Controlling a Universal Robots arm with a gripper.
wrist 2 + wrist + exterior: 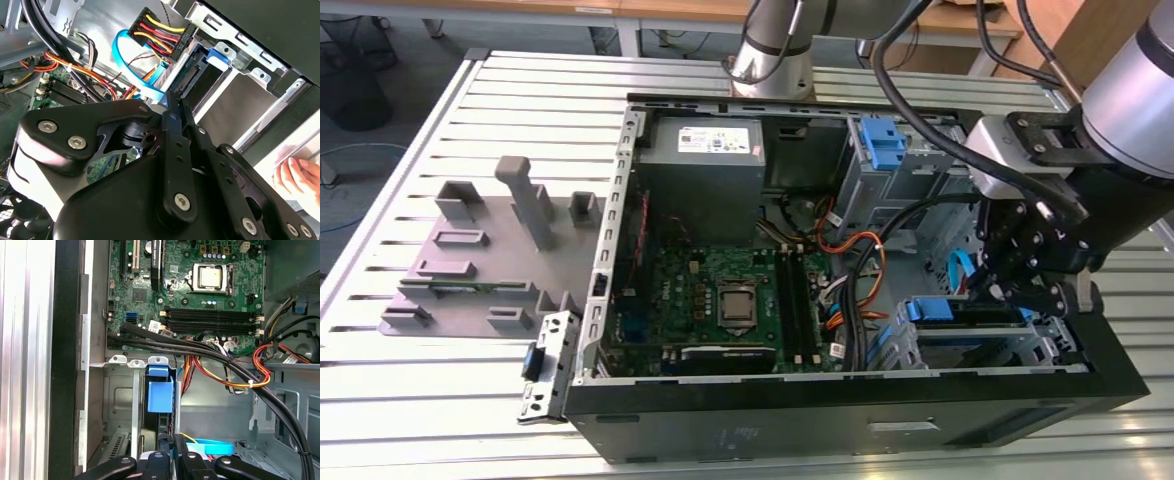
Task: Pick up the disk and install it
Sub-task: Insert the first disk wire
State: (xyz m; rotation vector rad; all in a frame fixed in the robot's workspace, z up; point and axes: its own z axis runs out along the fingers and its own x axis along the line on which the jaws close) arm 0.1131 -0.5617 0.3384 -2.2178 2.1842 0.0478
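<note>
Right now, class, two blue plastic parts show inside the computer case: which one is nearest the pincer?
The lower blue part, on the drive cage by the case's front edge, beside the pincer. The other, the upright blue latch, stands beyond it near the power-supply box.

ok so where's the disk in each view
Exterior view: the disk sits in the drive cage, low on the exterior view's right.
First wrist view: the disk is seen edge-on, blue rail showing, between the cage walls.
Second wrist view: the disk shows its connector end.
Shared landmark: the green motherboard.
</note>
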